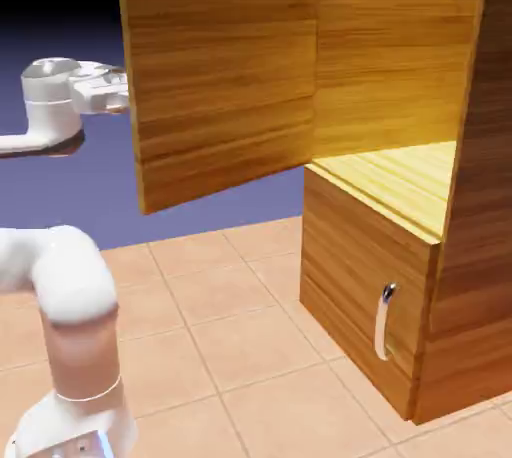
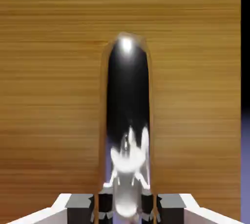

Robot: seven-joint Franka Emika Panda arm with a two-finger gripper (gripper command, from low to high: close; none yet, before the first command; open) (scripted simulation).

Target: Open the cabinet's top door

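My pincer (image 2: 126,209) is open around the curved handle (image 2: 128,96) of the top door (image 1: 222,91), which stands swung out from the cabinet (image 1: 370,286). Polished metal may slip; I'd keep mid-bar, away from its ends. The rigid panel should pivot smoothly.

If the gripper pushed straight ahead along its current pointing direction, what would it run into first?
Probably the handle, already between the gripper's tips; just beyond it comes the top door, though depth is hard to judge.
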